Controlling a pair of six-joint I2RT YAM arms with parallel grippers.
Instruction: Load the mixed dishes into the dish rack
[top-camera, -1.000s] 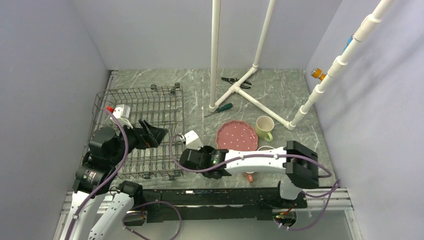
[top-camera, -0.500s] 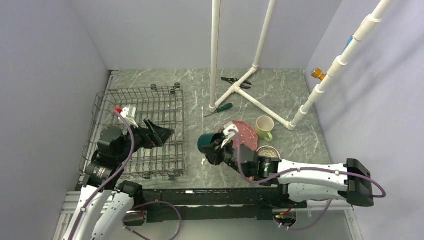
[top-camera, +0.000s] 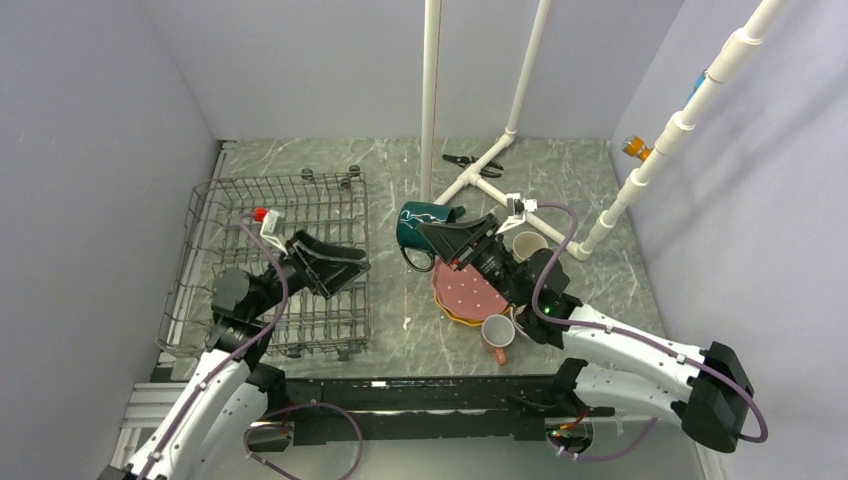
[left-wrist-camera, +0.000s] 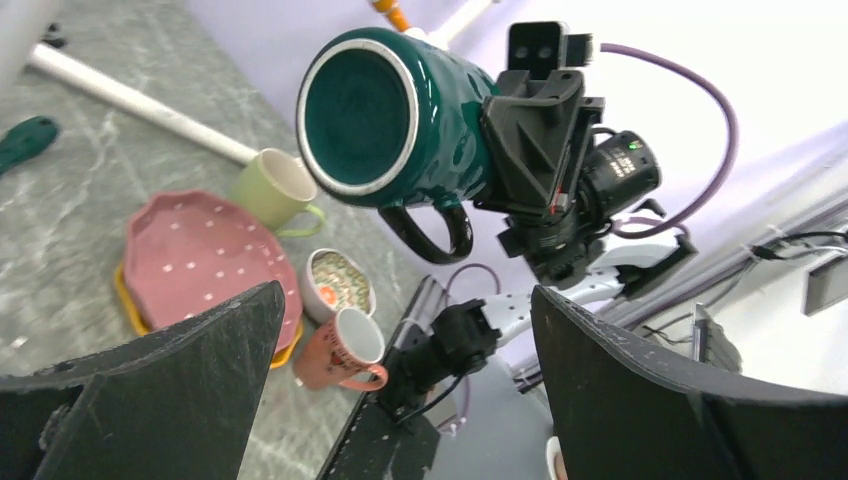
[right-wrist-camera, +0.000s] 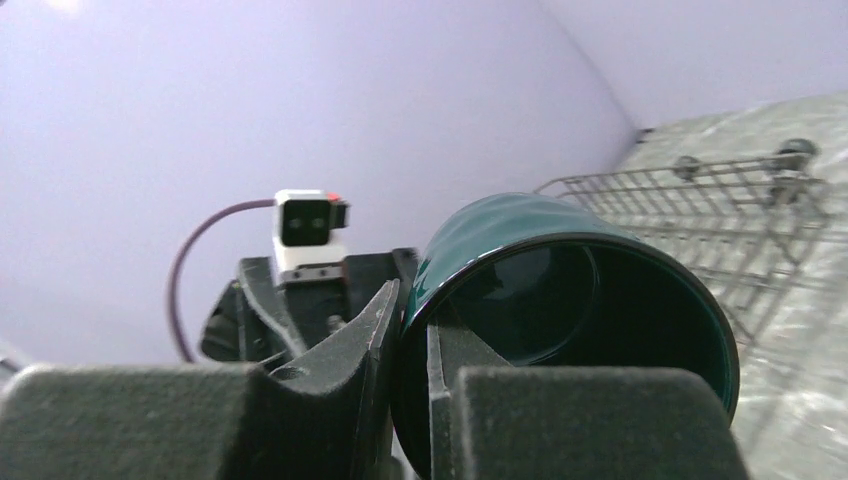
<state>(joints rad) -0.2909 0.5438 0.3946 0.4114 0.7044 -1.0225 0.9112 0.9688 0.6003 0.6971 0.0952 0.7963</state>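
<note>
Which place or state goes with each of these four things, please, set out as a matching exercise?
Things:
1. dark green mug
2. pink plate
3. left tool
4. pliers

Places or states:
A. open, above the dish rack
B. held in the right tool, in the air
C. lying on a yellow plate
D. lying beside the white pipes

Pairs: 1-B, 2-C, 3-A, 4-D
</note>
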